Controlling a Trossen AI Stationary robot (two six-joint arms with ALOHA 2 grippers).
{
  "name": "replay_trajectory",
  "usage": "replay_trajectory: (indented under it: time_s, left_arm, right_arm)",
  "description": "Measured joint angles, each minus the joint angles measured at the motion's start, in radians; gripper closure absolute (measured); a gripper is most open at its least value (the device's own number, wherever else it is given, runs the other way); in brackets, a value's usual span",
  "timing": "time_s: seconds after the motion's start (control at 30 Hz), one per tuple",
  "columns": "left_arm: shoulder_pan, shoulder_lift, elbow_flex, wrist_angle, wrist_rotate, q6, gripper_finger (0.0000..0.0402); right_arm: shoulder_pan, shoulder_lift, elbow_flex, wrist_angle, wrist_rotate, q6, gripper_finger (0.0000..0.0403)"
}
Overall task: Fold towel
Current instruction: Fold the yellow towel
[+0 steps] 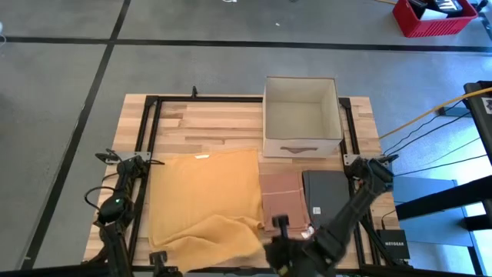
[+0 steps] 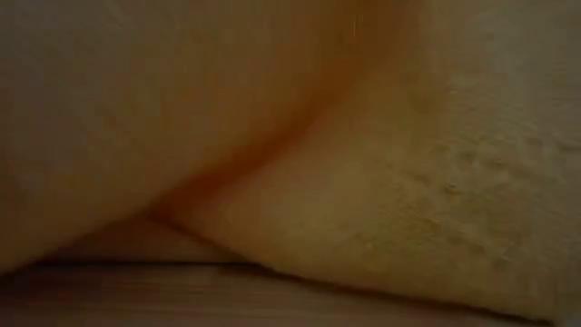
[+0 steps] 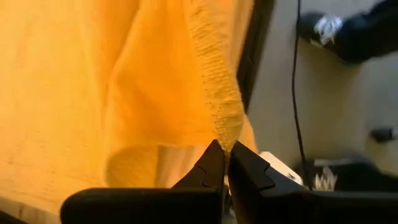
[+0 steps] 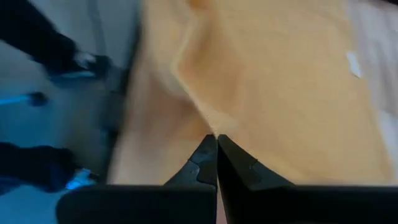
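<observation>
Yellow towel (image 1: 204, 200) lies across the table's (image 1: 231, 127) near-left half, both grippers, left (image 3: 225, 163) and right (image 4: 216, 151), pinched shut on its near-edge corners, so the rest stretches away toward the box (image 1: 301, 115).

We read one word only: "NETGEAR", in white letters on the dark box (image 1: 397, 245) that sits on the counter at its right edge. The small tags on the folded cloths are too small for us to read.
</observation>
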Motion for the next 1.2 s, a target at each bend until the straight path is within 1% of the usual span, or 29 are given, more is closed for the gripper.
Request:
replay_trajectory:
  time_s: [0.1, 0.2, 0.33, 0.43, 0.5, 0.6, 0.7, 0.8, 0.9, 0.97, 1.07, 1.13, 1.2]
  left_arm:
    - [-0.027, -0.001, 0.0, 0.006, 0.033, 0.01, 0.0401]
    - [-0.055, -0.001, 0.0, 0.004, 0.094, -0.034, 0.0401]
    - [-0.1, -0.001, 0.016, 0.009, 0.118, -0.077, 0.0401]
    - [-0.127, -0.001, 0.056, 0.006, 0.136, -0.111, 0.0401]
    - [-0.14, -0.003, 0.077, 0.029, 0.142, -0.141, 0.0401]
    - [-0.159, -0.021, 0.068, 0.157, 0.177, -0.207, 0.0401]
    - [-0.17, -0.022, 0.074, 0.315, 0.181, -0.25, 0.0402]
    - [-0.17, -0.022, 0.074, 0.463, 0.17, -0.246, 0.0401]
    - [-0.168, -0.022, 0.074, 0.515, 0.167, -0.234, 0.0401]
    - [-0.167, -0.025, 0.074, 0.474, 0.161, -0.215, 0.0401]
    - [-0.163, -0.03, 0.074, 0.319, 0.137, -0.221, 0.0401]
    - [-0.158, -0.038, 0.074, 0.192, 0.088, -0.238, 0.0401]
    - [-0.157, -0.049, 0.074, 0.079, 0.018, -0.254, 0.0401]
  right_arm:
    - [0.059, 0.022, 0.0, 0.078, 0.005, 0.005, 0.0398]
    - [0.103, 0.048, -0.001, 0.176, 0.001, 0.0, 0.0398]
    - [0.13, 0.086, -0.001, 0.28, -0.022, -0.004, 0.0398]
    - [0.137, 0.099, -0.002, 0.326, -0.037, -0.004, 0.0398]
    - [0.138, 0.101, -0.002, 0.36, -0.084, 0.001, 0.0398]
    - [0.137, 0.103, -0.002, 0.423, -0.169, 0.029, 0.0398]
    - [0.14, 0.103, -0.002, 0.47, -0.237, 0.034, 0.0398]
    - [0.146, 0.103, -0.002, 0.469, -0.271, 0.035, 0.0398]
    - [0.144, 0.103, -0.002, 0.451, -0.291, 0.054, 0.0398]
    - [0.144, 0.103, -0.002, 0.432, -0.272, 0.046, 0.0398]
    - [0.145, 0.1, -0.001, 0.4, -0.2, -0.002, 0.0398]
    - [0.135, 0.092, -0.001, 0.354, -0.15, -0.027, 0.0398]
    - [0.12, 0.078, -0.001, 0.297, -0.088, -0.047, 0.0398]
